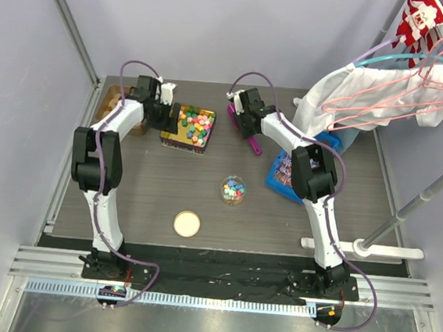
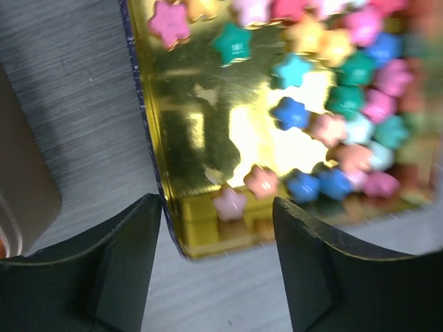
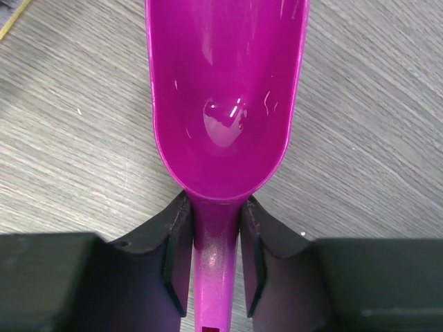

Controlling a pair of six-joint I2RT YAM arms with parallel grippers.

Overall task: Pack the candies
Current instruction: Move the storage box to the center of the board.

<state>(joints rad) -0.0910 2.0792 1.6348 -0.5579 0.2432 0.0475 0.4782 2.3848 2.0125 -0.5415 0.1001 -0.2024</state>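
Candies (image 2: 289, 113) blurred in tin (image 2: 201, 138), left tool (image 2: 216, 211) wide, right tool (image 3: 216, 211) clamping scoop (image 3: 225, 90), its tip cropped

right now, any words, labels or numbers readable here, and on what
None can be read.
Red-and-white cloth: white marks, too small to read.
Blue packet: print too small to read.
Gold tin, purple scoop: no lettering shows.

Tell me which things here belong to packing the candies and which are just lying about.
For the job: candies, gold tin, magenta scoop, small jar, round lid.
Lying about: blue packet, hanging clothes, brown container.
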